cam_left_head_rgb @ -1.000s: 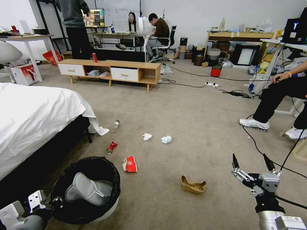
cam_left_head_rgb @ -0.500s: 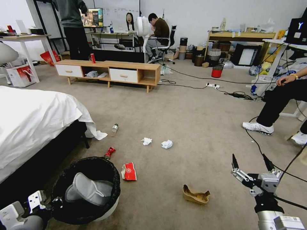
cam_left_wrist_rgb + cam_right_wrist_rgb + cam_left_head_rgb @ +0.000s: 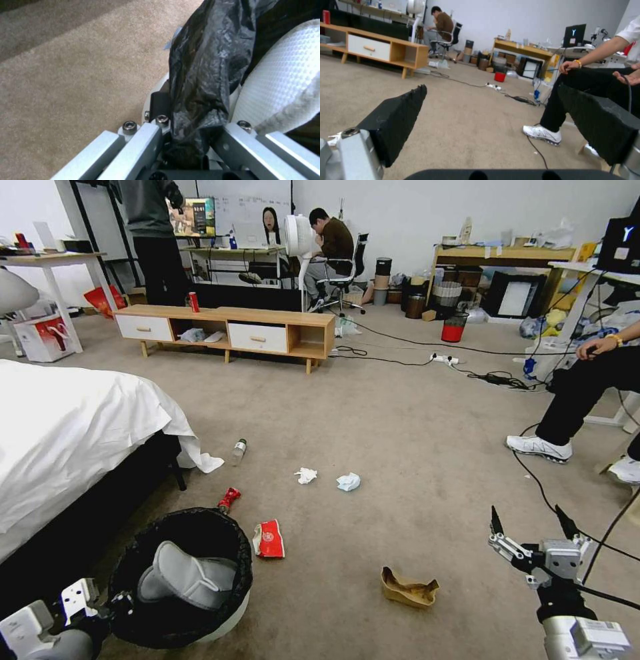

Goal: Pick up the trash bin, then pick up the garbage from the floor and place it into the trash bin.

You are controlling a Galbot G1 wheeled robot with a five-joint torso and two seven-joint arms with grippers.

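Gripping the rim of the round black-bagged trash bin (image 3: 179,580) at lower left, the left gripper (image 3: 186,135) clamps its liner. Lower right, the right gripper (image 3: 533,527) hangs spread open. Mid-frame lie a tan cardboard tray (image 3: 408,588), red-white packet (image 3: 269,539) and crumpled tissues (image 3: 347,482).

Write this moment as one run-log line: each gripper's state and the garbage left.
left gripper: shut on trash bin rim | right gripper: open, empty, above carpet | cardboard tray, packet, crushed can: on floor

Black crinkly bag in white-rimmed trash bin (image 3: 179,579). Red crushed can (image 3: 228,499). Red-and-white packet (image 3: 269,539). White tissues (image 3: 347,482). Tan cardboard tray (image 3: 408,587). Beige carpet (image 3: 400,433). White bed sheet (image 3: 67,427).
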